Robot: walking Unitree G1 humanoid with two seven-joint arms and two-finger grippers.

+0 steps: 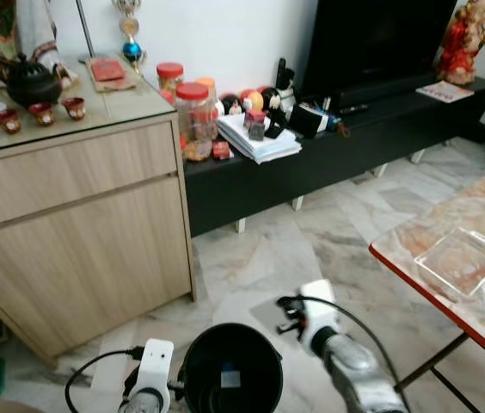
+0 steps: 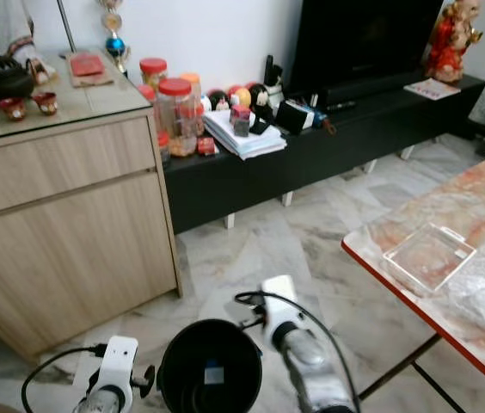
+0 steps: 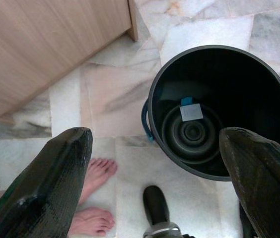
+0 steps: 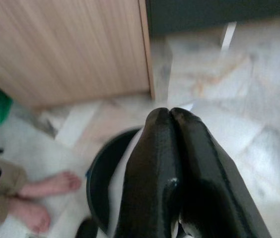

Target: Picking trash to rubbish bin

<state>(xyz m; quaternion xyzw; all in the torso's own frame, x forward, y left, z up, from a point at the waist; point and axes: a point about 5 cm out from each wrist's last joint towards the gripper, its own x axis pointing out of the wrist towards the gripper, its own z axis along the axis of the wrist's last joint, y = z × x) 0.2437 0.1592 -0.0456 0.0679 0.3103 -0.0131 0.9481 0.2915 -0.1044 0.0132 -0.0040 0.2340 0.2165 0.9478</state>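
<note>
Marble floor [image 1: 311, 249] carries black rubbish bin [image 1: 230, 372].

Right arm [image 1: 353, 366], lower centre-right of frame: silver metallic forearm, white wrist housing, looped black cable. Left arm [image 1: 150, 379], lower left: white housing, black cable. Gripper fingers [image 3: 50, 188]: long, black, finely textured.

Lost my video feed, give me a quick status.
Left gripper open above round black plastic bin. Right gripper shut, holding thin pale sheet. White slip in bin. Bare feet close by.
</note>
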